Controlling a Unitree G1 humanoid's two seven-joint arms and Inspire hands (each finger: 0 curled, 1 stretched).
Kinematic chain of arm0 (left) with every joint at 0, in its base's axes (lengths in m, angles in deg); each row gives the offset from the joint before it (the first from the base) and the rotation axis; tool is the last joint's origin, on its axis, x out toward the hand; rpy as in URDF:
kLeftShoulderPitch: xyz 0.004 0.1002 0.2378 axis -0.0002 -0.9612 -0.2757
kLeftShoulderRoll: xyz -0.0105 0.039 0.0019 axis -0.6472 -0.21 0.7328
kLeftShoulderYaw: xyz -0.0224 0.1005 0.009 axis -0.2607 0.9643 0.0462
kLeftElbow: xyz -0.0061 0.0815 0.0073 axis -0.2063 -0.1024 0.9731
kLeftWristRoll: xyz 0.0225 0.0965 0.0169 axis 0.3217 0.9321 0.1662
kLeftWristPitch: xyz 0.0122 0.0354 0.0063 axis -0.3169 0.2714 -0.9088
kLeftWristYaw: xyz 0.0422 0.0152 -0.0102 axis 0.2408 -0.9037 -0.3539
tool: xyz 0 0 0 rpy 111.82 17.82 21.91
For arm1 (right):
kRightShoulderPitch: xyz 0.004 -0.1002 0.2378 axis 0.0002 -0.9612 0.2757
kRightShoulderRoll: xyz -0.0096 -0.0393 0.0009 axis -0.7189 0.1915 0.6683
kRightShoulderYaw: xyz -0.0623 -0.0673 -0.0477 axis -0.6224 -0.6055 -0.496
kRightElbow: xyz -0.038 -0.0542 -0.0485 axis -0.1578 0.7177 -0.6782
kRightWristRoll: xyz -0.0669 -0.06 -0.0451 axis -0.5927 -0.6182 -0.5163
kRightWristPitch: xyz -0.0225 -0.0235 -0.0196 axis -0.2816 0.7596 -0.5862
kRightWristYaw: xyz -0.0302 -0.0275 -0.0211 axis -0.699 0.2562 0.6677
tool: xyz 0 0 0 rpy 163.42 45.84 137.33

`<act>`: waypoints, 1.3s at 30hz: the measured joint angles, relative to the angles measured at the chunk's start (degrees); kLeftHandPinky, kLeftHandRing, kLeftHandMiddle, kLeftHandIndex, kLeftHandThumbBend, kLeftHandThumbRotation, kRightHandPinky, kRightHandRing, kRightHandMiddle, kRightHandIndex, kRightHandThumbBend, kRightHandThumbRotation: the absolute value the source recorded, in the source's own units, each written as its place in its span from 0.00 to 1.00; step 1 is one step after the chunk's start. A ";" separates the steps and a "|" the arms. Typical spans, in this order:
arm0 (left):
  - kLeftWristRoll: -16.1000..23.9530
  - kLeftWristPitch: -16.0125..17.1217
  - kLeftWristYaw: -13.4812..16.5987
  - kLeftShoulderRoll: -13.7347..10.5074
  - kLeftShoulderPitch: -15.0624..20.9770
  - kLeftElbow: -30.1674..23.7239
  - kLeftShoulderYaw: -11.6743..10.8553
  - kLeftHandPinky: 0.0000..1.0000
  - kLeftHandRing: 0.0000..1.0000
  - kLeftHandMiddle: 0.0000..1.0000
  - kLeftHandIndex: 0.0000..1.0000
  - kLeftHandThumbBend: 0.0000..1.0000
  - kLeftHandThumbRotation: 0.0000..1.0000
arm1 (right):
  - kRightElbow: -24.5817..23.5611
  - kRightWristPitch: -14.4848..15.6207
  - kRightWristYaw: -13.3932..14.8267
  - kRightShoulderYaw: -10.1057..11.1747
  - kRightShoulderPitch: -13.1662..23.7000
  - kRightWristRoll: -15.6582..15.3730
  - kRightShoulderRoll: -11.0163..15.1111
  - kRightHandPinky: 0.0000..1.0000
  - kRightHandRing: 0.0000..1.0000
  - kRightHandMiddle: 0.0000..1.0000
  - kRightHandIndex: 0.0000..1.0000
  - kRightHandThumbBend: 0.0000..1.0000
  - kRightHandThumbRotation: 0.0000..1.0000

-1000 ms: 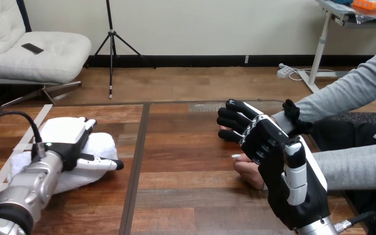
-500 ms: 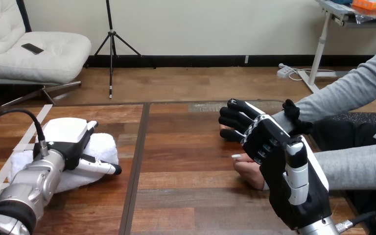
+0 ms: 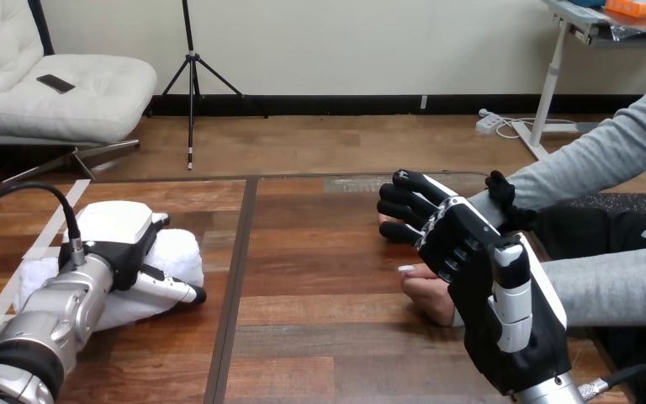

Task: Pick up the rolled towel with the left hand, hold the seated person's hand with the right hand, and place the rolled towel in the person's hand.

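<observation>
- The left hand [image 3: 118, 240] lies on top of the rolled towel [image 3: 181, 252], its silver forearm coming in from the tabletop's near left corner. I cannot tell whether it has closed on the towel.
- The white rolled towel rests on the tabletop [image 3: 328, 337] near its left edge, about midway between the near and far edges, just left of the dark seam [image 3: 234, 278] that runs front to back.
- The right hand [image 3: 471, 252] is by the tabletop's right edge, held in the air with its fingers [image 3: 404, 206] nearly spread, blocking the view of the person's hand [image 3: 382, 221], whose fingertips peek out past them.
- Its thumb [image 3: 500, 187] points up, clear of the grey sleeve [image 3: 589, 160].
- The person's other hand [image 3: 427, 293] lies on the tabletop just beside the right hand, on its near left side.
</observation>
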 measured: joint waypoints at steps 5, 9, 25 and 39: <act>-0.01 0.00 -0.01 0.00 0.01 0.07 0.01 0.86 0.86 0.87 0.87 0.98 0.62 | -0.01 0.00 0.00 0.12 -0.01 0.00 0.00 0.82 0.85 0.84 0.84 0.89 1.00; -0.10 -0.10 -0.24 0.00 0.09 0.15 0.01 0.85 0.85 0.85 0.86 0.96 0.59 | -0.02 0.00 -0.01 0.19 -0.01 0.00 -0.01 0.82 0.85 0.84 0.84 0.89 1.00; -2.13 -1.74 -0.89 0.91 0.48 0.16 -0.02 0.60 0.72 0.74 0.75 0.83 0.23 | -0.02 0.00 -0.02 0.32 -0.02 -0.03 -0.01 0.81 0.84 0.84 0.84 0.88 1.00; -4.03 -2.27 -1.35 1.57 0.84 0.16 -0.18 0.40 0.50 0.55 0.57 0.77 0.02 | -0.03 0.00 -0.13 0.42 -0.02 0.00 0.01 0.80 0.84 0.83 0.84 0.88 1.00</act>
